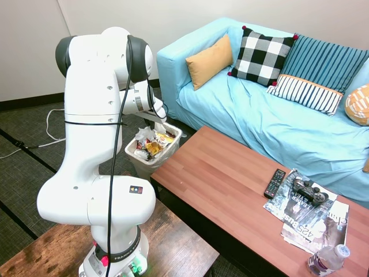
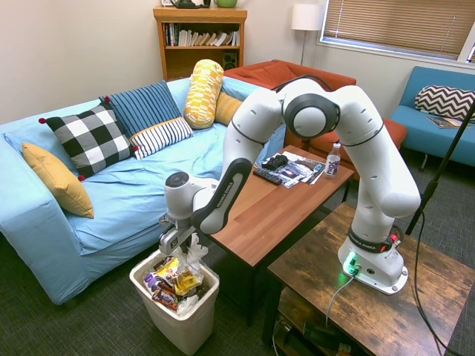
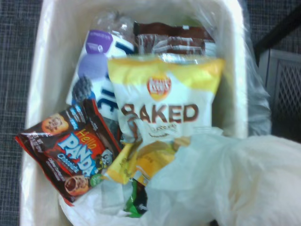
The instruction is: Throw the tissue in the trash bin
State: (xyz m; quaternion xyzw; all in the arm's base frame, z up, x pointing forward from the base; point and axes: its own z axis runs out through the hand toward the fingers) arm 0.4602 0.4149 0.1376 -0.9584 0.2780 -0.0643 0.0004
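The trash bin (image 2: 194, 320) is a small off-white bin with a clear liner. It stands on the carpet at the end of the wooden table and is full of colourful snack wrappers (image 3: 160, 113). My gripper (image 2: 175, 242) hangs just over its open top, pointing down, shut on the tissue (image 2: 195, 252). The tissue is a white crumpled wad dangling onto the wrappers. In the wrist view the tissue (image 3: 235, 183) fills the lower right, above the bin (image 3: 37, 70). In the first exterior view the tissue (image 1: 143, 135) peeks out over the bin (image 1: 136, 158), and the arm hides the fingers.
The wooden table (image 1: 230, 184) sits right beside the bin, with a black remote (image 1: 274, 183), a game controller (image 1: 308, 190), magazines (image 1: 314, 222) and a water bottle (image 1: 327, 260) at its far end. A blue sofa (image 2: 133, 185) with cushions runs behind the bin.
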